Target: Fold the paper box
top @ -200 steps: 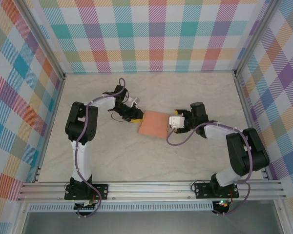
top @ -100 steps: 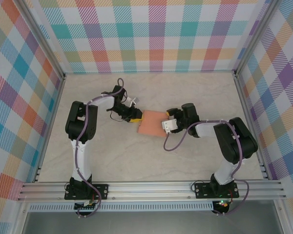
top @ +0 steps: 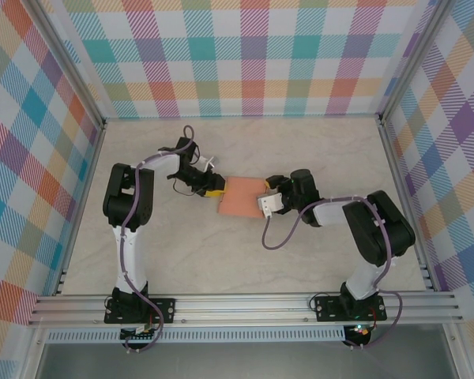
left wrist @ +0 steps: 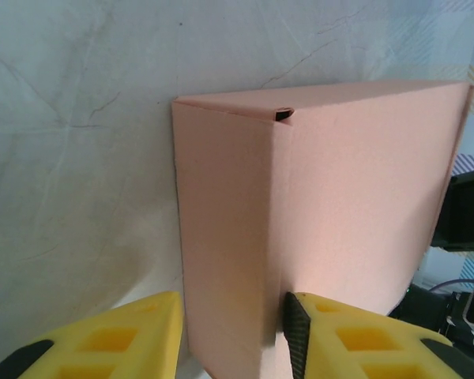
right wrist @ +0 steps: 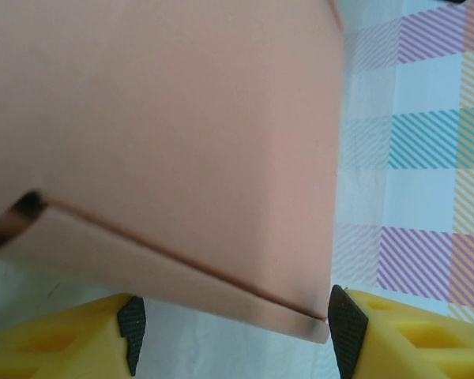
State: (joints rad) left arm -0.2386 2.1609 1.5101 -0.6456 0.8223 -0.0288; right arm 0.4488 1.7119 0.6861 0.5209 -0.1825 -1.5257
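Left wrist view, item 1: left fingers (left wrist: 103,343), narrow, set either side of the box's end wall and apparently pinching it, one pad on the corner crease.

Item 2: box (top: 242,196), salmon card, partly formed. It sits mid-worktop (top: 182,253) between the two arms. The end wall is folded up, with a small gap at the top of its corner.

Item 3: right fingers (right wrist: 395,332), wide, astride the box's opposite edge, where a loose flap lies under the main panel. One pad is at the flap's corner. Whether they clamp the card cannot be told.

Hazards, judged:
- Crushing. The card is thin, so a hard squeeze from either side could buckle a wall or leave a stray crease.
- Slipping. A push from the right could drive the box out of the left hold or slide it across the worktop.
- Spring-back. The untucked flap may open again if it is let go before it seats.
- Skew. Uneven pressure from the two sides could rack the box out of square.
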